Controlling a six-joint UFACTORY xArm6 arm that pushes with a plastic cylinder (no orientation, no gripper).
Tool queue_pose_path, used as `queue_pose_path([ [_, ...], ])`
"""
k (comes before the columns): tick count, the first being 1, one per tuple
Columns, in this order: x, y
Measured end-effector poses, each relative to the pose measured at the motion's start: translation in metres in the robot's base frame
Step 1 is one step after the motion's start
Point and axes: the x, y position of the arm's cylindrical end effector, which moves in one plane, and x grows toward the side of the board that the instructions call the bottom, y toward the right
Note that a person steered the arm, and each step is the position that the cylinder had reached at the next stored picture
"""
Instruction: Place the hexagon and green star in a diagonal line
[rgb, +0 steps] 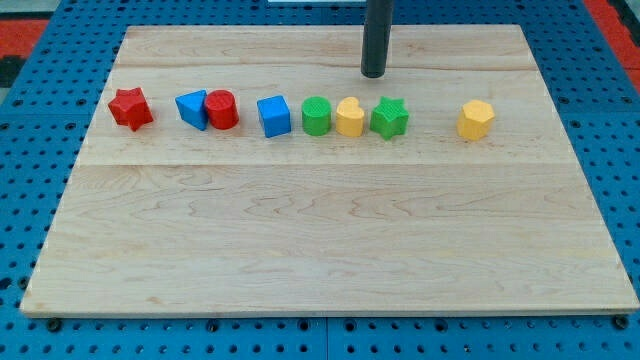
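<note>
Currently my tip (373, 74) is hovering upper centre, just above the green star (389, 117); no fingers, only a bare rod. Yellow hexagon (476, 119) is sitting right of centre. Both look light, rigid, slippery; judging flat-side pushes best.

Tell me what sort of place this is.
Likely a robotics lab bench: a wooden board lies on blue perforated panels, small coloured blocks such as the green star sit in a row, and my tip hovers above them.

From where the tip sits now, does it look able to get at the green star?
Probably yes. My tip stands just above the green star toward the view's top, with bare board between them; the yellow heart sits just off the star's left side.
</note>
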Motion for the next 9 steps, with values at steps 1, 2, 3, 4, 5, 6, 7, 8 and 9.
queue_pose_path([
  [1,-0.005,0.014],
  [2,-0.009,0.021],
  [3,-0.009,0.02],
  [4,-0.009,0.06],
  [5,0.008,0.104],
  [6,0.055,0.104],
  [7,0.075,0.106],
  [8,0.073,0.11],
  [9,0.099,0.082],
])
